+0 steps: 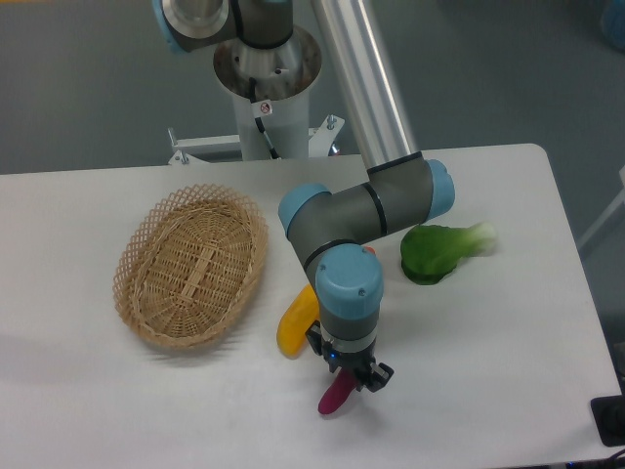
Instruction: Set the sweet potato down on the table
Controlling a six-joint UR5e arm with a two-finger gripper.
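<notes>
An oval woven wicker basket (191,266) sits on the left part of the large flat white surface (488,391), holding nothing that shows. To its right a yellow oblong toy vegetable (296,320) lies tilted, partly hidden behind the arm's blue-capped wrist. Just right of that, the hand (353,375) points straight down near the front edge. The small smooth magenta-purple sweet potato (336,396) pokes out below and slightly left of the dark fingers, its upper end between them and its lower end at the surface; the fingers appear closed on it. Farther right lies a green leafy toy vegetable with a pale stem (441,249), well apart from the hand
</notes>
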